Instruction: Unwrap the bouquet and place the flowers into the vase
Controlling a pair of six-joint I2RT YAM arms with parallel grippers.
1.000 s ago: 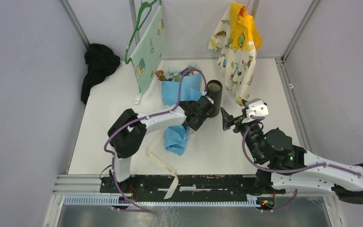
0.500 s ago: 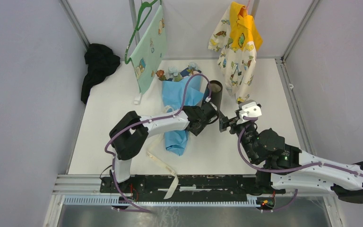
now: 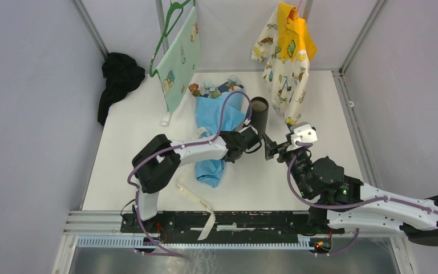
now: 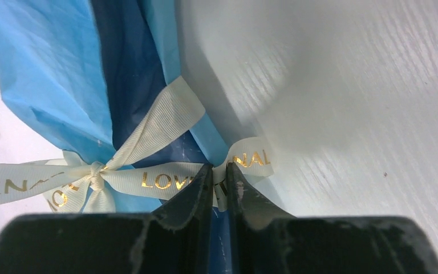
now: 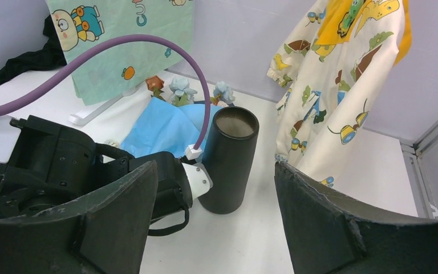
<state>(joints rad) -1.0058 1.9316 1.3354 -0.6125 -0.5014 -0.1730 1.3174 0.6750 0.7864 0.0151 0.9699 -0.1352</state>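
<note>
My left arm (image 3: 197, 147) reaches low across the counter (image 3: 120, 131), left fingers (image 4: 205, 185) pinching the cream ribbon (image 4: 165, 117) of the bouquet (image 3: 208, 117), which lies flat beside the upright vase (image 3: 259, 111). My right fingers (image 3: 272, 149) hover spread wide, facing the vase.

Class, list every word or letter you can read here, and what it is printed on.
"LOV", gold, on the cream fabric ribbon; the rest is hidden.
"NAL", gold, same ribbon, right loop.
"RNA", gold, same ribbon, left tail, cut off.
"CU", blue, on the pale green cartoon-print cloth, cut off at the top.
"O", gold, same ribbon, lower left loop.
Nothing else is readable.
</note>
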